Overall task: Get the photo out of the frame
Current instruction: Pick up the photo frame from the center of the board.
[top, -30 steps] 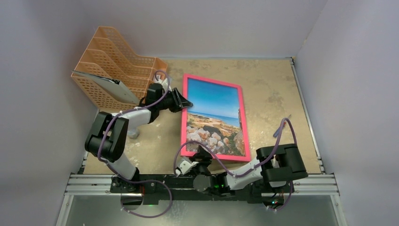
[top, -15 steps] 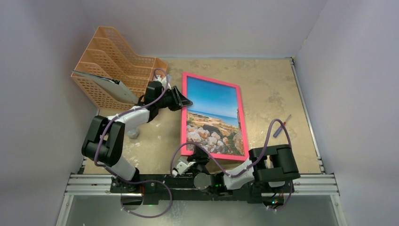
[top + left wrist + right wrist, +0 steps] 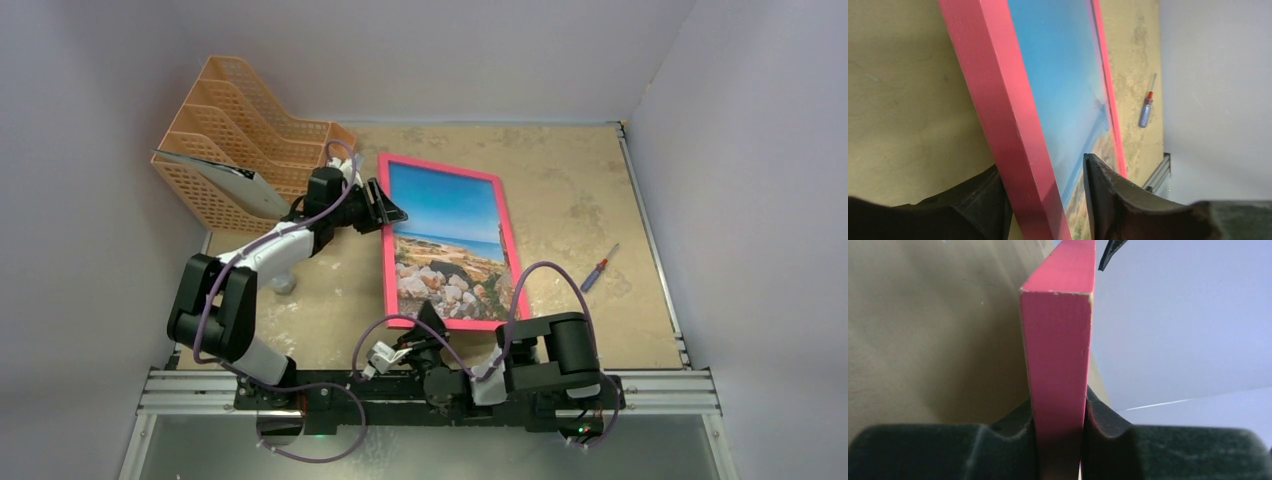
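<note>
Plainly the task is at its opening step: getting a hold on the frame (image 3: 1008, 115) so that it can be handled. The photo (image 3: 450, 240) sits inside it, sky end toward the far edge of the surface (image 3: 580, 190) and rocks toward the near edge. Nothing has been pulled free yet.

The frame lies around the middle of the surface, picture side up. Its left side looks slightly raised, though that is a judgement. The right jaws are clamped on the frame at its near-left corner, and both fingers (image 3: 1013, 425) press flat against the pink rail with no gap. The left jaws straddle the left rail close to the far-left corner. One finger is against the rail's outer side and the other is over the glazed front. A sliver of picture shows between that finger and the rail, so I cannot tell whether they are pinching or only bracketing it.

The left arm (image 3: 215, 300) rises from the near-left corner with its elbow folded out to the left, forearm reaching toward the far edge and wrist turned right onto the frame. The right arm (image 3: 555, 350) is folded low along the near edge, forearm running leftward.

Next, I judge, the frame must be turned over to expose its back, which cannot be seen here. That calls for a firm two-point hold and a slow, even swing, so the rail does not slip from the looser left jaws. A small screwdriver (image 3: 600, 268) lies well apart toward the right edge.
</note>
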Robot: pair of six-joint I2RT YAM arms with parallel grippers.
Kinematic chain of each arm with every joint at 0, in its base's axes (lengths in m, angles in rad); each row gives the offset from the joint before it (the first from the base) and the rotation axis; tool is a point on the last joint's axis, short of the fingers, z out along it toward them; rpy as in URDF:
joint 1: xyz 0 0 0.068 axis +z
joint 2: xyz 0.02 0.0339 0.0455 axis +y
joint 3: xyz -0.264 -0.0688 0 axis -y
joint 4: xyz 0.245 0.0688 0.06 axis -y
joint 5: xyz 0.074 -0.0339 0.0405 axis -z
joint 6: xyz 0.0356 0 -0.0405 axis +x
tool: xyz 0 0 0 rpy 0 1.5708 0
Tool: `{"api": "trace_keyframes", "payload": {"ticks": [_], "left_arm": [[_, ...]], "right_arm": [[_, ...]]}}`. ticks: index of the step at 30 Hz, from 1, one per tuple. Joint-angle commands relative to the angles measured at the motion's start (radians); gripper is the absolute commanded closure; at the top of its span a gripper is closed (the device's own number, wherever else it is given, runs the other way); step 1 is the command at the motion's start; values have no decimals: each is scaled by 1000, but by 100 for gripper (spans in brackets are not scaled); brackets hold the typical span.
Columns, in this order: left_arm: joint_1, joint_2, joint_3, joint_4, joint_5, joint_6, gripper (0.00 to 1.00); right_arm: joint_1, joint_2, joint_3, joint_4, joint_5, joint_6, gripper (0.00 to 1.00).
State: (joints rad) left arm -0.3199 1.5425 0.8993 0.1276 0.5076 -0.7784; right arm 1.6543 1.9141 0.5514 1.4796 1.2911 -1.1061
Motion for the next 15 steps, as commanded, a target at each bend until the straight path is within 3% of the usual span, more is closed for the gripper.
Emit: {"api": "trace_keyframes", "payload": {"ticks": [1,9,15], "left_arm": [[8,-73,45,26,-19,80,45],[8,-78,63,-23,-39,116,38],[8,-116,47,33,-31,107,21]], "right_arm": [[-5,24,35,702,49,-162,93],[-5,-23,44,702,61,-167,93],[-5,-52,51,699,88,-165,91]]}}
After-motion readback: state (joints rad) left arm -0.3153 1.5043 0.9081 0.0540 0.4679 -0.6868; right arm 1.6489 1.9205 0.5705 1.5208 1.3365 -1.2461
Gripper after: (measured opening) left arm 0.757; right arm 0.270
